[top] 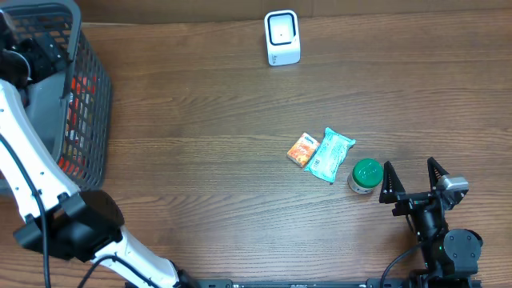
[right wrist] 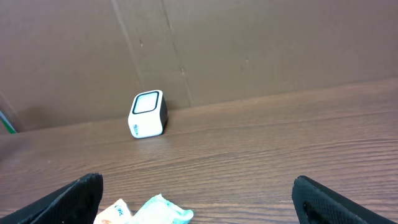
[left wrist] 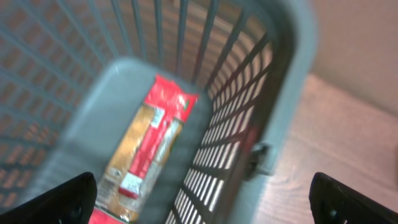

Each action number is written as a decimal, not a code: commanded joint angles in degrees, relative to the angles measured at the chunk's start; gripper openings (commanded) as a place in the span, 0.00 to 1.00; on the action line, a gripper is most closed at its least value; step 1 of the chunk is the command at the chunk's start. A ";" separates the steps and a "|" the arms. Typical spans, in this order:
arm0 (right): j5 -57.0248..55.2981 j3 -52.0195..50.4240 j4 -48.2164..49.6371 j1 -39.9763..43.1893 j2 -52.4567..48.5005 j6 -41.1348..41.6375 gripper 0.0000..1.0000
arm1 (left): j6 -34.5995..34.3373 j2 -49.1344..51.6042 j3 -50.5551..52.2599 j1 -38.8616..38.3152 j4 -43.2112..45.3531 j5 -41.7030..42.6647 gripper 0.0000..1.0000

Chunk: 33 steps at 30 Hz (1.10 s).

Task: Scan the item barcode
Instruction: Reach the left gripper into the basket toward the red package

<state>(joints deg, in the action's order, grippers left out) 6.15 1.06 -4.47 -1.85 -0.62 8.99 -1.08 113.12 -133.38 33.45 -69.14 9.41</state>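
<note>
Overhead, right end effector point(top: 410, 162) spread, beside green tub point(top: 367, 174)

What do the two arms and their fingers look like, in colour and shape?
The left arm has white links, black joints and a black cable alongside. The right arm is black, with a grey block at the wrist. Its fingers are black and pointed.

The overhead view looks straight down on the counter point(top: 200, 104). The left wrist view peers closely down into the basket point(left wrist: 292, 74), which sits upper left in the overhead frame. The right wrist view sits low, facing across toward the scanner point(right wrist: 148, 114), which the overhead view also shows.
</note>
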 commanded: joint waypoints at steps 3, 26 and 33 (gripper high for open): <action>0.15 -0.61 0.26 0.33 0.44 0.20 1.00 | 0.87 -5.66 -0.28 0.39 1.22 -2.27 1.00; 0.15 -0.61 0.26 0.33 0.44 0.22 1.00 | -3.65 2.71 -0.26 1.09 -1.60 -16.22 1.00; 0.15 -0.61 0.26 0.33 0.46 0.20 1.00 | -2.91 7.23 -0.26 3.04 -0.68 -15.65 0.99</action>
<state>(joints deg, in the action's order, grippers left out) 6.17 1.06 -4.45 -1.85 -0.62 8.99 -4.29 118.08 -133.43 35.18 -70.35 -5.87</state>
